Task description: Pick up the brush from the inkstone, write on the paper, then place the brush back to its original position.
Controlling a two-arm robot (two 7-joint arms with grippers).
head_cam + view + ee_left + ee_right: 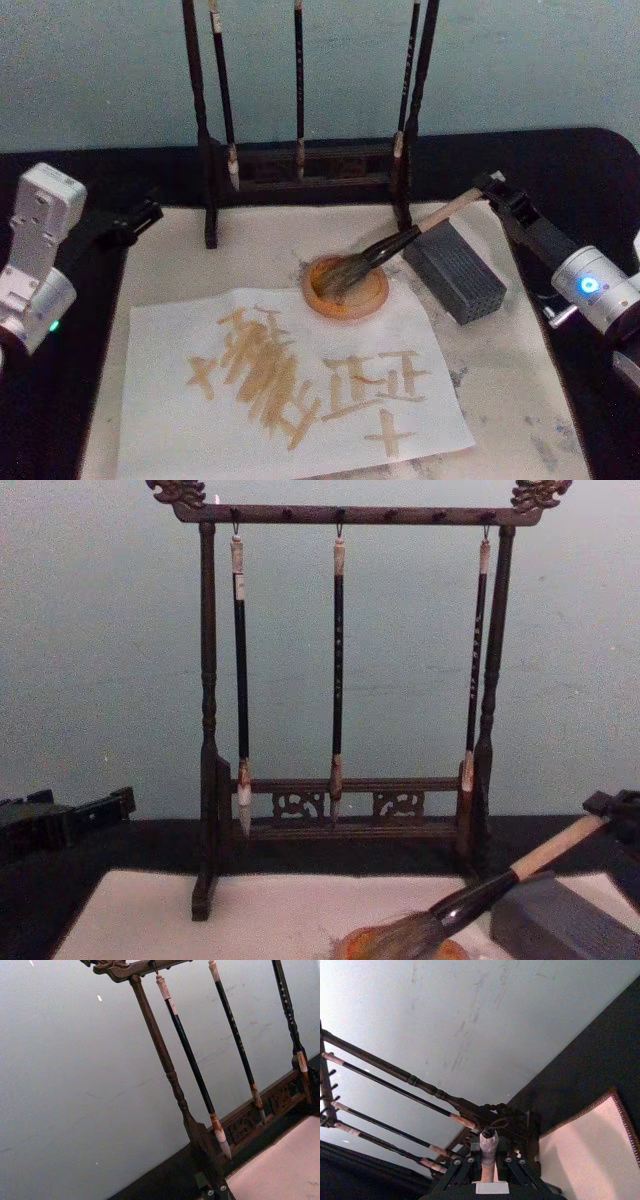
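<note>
The brush (400, 240) lies tilted, its bushy head down in the round orange-brown inkstone (350, 308) and its tan handle rising to the right over the grey block. My right gripper (488, 188) is shut on the handle's far end. In the right wrist view the handle tip with its cord loop (488, 1142) sits between the fingers. The chest view has the brush (500, 885) sloping down into the inkstone (355, 945). In front of the dish the paper (160, 400) lies flat, covered with tan strokes. My left gripper (140, 218) is parked open at the mat's left edge.
A dark wooden rack (300, 165) with three thin hanging brushes stands behind the inkstone. The grey rectangular block (460, 275) lies right of the dish. A stained pale mat (510, 400) lies under everything, with black table around it.
</note>
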